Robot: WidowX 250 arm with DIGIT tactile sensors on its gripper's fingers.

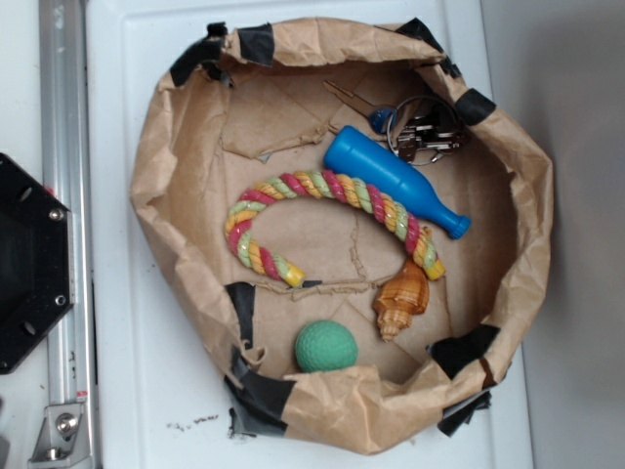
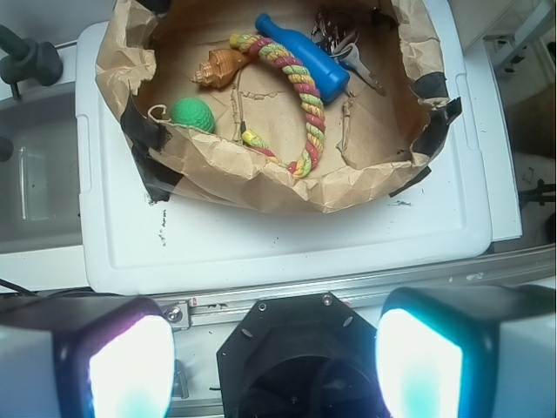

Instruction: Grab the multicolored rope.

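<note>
Wrist view shows your gripper [image 2: 274, 366] spread wide, holding nothing; aim at the multicolored rope [image 2: 306, 96] mid-arc, away from the blue bottle [image 2: 300, 54].

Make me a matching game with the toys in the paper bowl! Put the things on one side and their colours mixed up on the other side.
Things:
1. ball
2. bottle
3. seashell
4. multicolored rope

Colours:
A. blue
B. pink-red, yellow and pale green
C. green
D. orange-brown

Pairs: 1-C, 2-A, 3-D, 4-B
</note>
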